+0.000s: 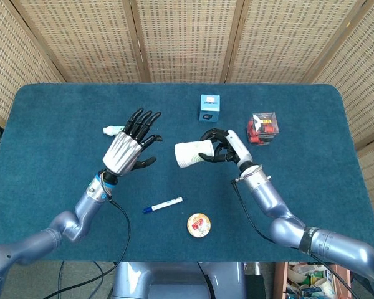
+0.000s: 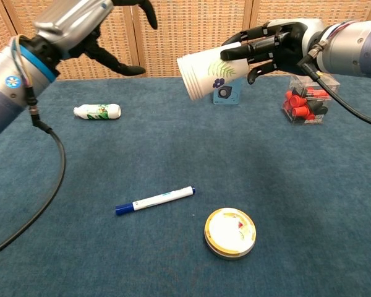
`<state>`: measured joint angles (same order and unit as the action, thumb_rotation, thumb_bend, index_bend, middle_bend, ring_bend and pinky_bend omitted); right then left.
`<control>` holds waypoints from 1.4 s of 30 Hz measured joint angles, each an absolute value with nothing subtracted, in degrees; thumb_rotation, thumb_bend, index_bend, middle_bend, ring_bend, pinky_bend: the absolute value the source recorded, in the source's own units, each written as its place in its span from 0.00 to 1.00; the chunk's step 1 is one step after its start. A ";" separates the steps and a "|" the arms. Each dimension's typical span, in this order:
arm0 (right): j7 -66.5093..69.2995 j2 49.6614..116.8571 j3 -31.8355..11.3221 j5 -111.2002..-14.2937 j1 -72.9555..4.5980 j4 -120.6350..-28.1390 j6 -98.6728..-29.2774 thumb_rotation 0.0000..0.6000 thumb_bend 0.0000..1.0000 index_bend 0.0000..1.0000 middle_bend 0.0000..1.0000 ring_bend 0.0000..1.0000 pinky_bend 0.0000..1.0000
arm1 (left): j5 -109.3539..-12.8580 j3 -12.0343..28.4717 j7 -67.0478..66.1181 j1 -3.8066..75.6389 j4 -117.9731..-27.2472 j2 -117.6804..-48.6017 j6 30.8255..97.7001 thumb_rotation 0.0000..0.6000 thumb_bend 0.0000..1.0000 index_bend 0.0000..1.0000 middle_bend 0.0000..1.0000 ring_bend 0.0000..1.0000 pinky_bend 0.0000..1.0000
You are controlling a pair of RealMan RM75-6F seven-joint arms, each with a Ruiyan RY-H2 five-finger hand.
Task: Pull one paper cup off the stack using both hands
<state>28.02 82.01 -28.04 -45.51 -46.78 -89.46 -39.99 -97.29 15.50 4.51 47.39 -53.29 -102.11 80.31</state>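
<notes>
Your stack of paper cups hangs in the air over the middle of the blue table, lying on its side with the rims pointing toward your left hand. Your right hand wraps its fingers around the closed end of the stack and holds it well above the cloth. Your left hand hovers just beside the rims with its fingers spread and nothing in it; a small gap of air separates it from the cups.

Under the stack the cloth is bare. Nearer to you lie a blue-capped marker and a round tin. Behind the cups stands a small blue box, and beside your right hand sits a clear box of red parts. A small white bottle lies behind your left hand.
</notes>
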 measured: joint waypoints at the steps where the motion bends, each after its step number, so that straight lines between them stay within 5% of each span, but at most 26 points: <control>1: 28.06 82.00 -28.05 -45.48 -46.78 -89.56 -39.85 1.00 0.58 0.52 0.55 0.44 0.67 | -97.21 15.54 4.44 47.86 -52.78 -102.56 80.34 1.00 0.14 0.43 0.00 0.00 0.00; 15: 30.03 82.05 -28.62 -46.64 -46.28 -89.61 -38.23 1.00 0.58 0.52 0.55 0.44 0.67 | -95.57 14.54 2.69 52.18 -47.36 -107.41 79.37 1.00 0.20 0.50 0.00 0.00 0.00; 42: 32.44 80.55 -28.75 -48.77 -45.04 -89.78 -36.09 1.00 0.60 0.52 0.56 0.44 0.67 | -93.81 13.26 2.90 54.71 -42.91 -111.88 81.10 1.00 0.49 0.59 0.00 0.00 0.00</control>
<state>32.44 80.55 -28.75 -48.77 -45.04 -89.78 -36.09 -93.81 13.26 2.90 54.71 -42.91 -111.88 81.10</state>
